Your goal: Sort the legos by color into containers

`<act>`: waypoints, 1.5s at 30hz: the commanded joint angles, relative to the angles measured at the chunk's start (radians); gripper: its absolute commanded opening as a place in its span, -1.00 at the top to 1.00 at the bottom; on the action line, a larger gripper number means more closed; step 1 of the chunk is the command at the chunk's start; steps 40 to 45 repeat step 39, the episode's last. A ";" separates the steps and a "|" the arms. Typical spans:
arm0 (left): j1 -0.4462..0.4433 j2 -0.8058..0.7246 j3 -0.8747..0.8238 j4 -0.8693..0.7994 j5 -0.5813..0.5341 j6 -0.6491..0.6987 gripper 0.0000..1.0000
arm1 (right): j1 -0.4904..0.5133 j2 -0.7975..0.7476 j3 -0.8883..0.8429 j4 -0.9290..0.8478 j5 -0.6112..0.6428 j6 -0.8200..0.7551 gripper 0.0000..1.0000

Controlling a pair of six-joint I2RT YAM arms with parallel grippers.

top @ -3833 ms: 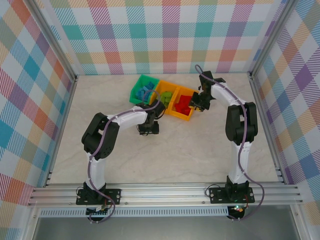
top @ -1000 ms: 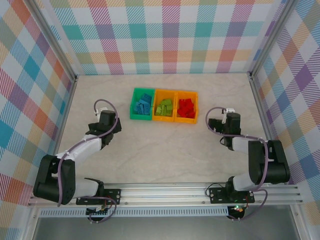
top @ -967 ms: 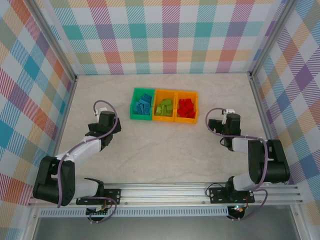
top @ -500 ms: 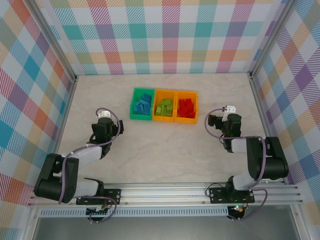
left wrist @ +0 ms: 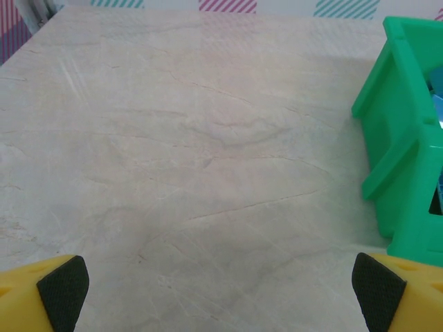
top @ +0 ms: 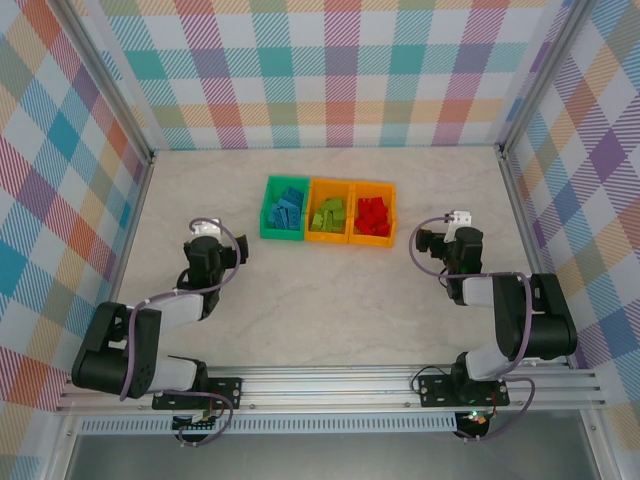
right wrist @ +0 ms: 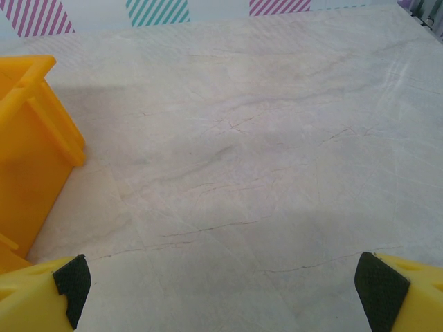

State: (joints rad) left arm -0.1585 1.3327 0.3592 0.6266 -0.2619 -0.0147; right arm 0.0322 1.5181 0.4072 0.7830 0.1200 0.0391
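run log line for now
left pincer open | right pincer open | blue legos in green bin | lime legos, red legos in orange bins

Green bin [left wrist: 401, 159], table [left wrist: 173, 138]
Right of your left gripper [left wrist: 221, 283] you see glossy, smooth plastic; the marbled table looks smooth, faintly shiny.

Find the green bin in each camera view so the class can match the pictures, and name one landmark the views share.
Top external: the green bin sits above centre, at the left end of its row.
Left wrist: the green bin runs along the right edge, with blue bricks inside.
Right wrist: the orange bin at the left edge looks like the row's other end.
Shared landmark: the marbled table.
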 commanded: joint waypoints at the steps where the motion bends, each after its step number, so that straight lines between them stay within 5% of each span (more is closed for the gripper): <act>1: 0.040 -0.036 -0.031 0.069 0.014 -0.035 -1.00 | 0.000 0.008 -0.004 0.042 -0.016 -0.010 -1.00; 9: 0.068 0.123 0.125 -0.012 0.131 0.053 -1.00 | 0.000 0.008 -0.002 0.041 -0.017 -0.009 -1.00; 13: 0.068 0.238 0.047 0.227 0.143 0.062 -1.00 | -0.002 0.008 -0.002 0.039 -0.019 -0.010 -1.00; 45: 0.088 0.234 0.065 0.174 0.178 0.049 -1.00 | -0.014 0.008 0.010 0.018 -0.089 -0.024 -1.00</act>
